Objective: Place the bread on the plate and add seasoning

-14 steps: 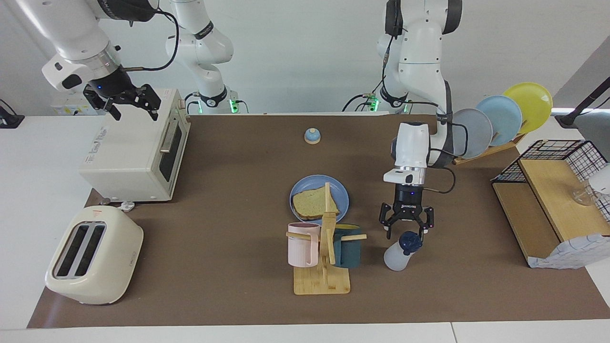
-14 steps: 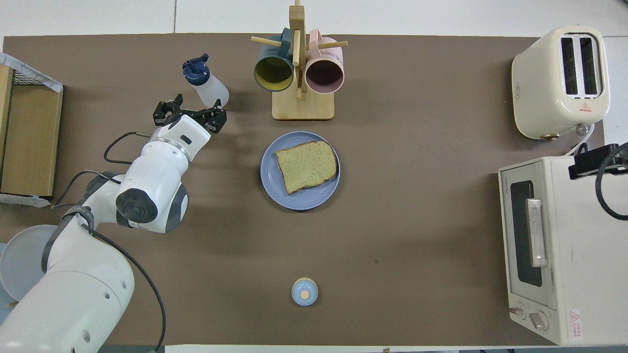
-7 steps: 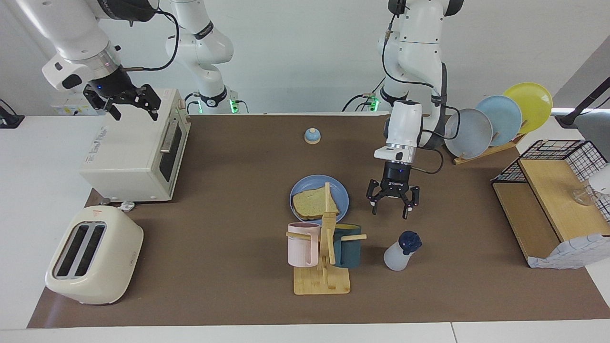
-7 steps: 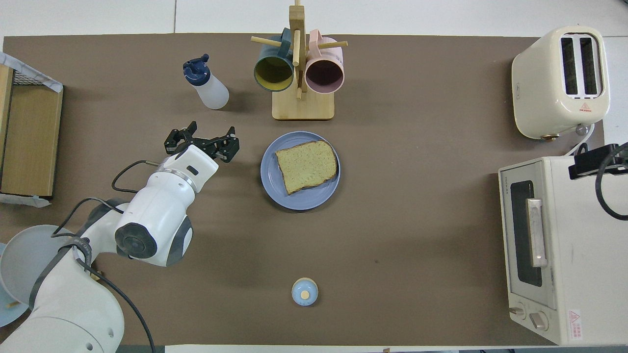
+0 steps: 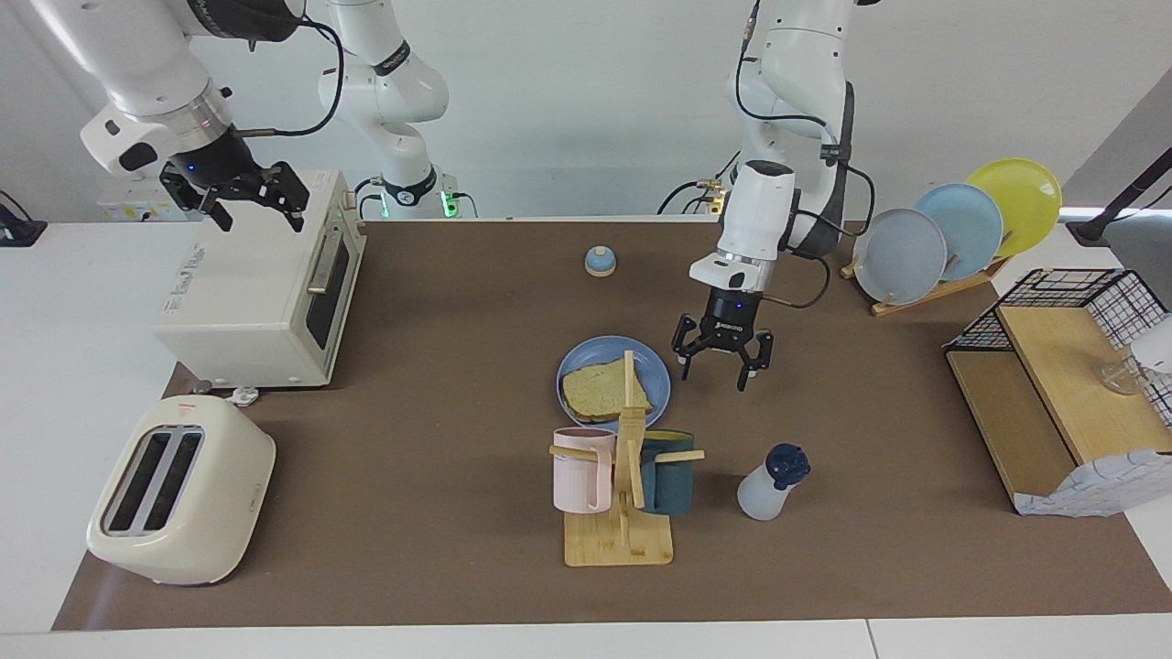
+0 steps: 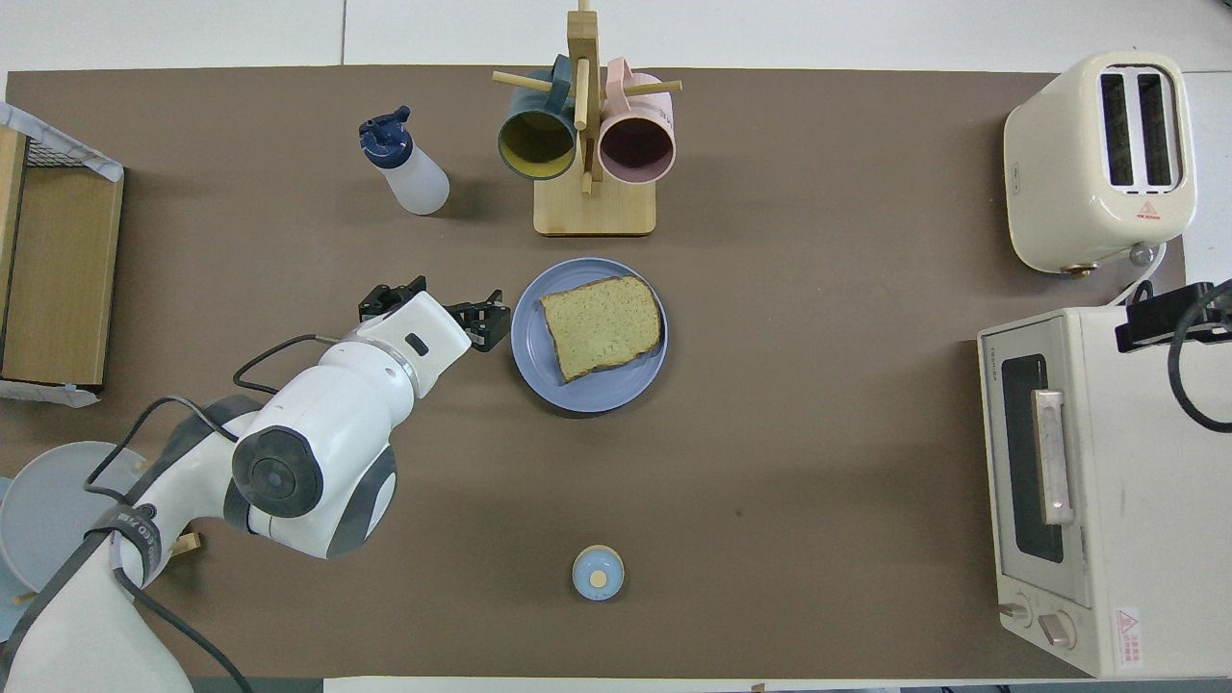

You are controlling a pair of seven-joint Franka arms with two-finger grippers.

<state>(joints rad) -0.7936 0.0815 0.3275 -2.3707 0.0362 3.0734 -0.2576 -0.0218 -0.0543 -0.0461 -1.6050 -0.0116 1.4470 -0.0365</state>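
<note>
While the left tool point(image 5: 723, 361) hangs empty beside the plate point(image 5: 572, 366), the seasoning point(image 5: 771, 482) stands apart.

In the facing view, the upright post of the pale wooden mug rack point(image 5: 628, 439) crosses the flat tan toasted bread slice point(image 5: 600, 389) and the round periwinkle-blue plate point(image 5: 586, 359), hiding a strip of each. The same rack covers only a small part of the dark teal mug point(image 5: 673, 476) hanging on it. In the overhead view, the white left arm's wrist hides the middle of the black left gripper point(image 6: 433, 310), so only its outer links show, and the rack's top runs off the upper edge. The pale grey plate point(image 6: 38, 510) there is cut by the edge and partly covered by the arm.
</note>
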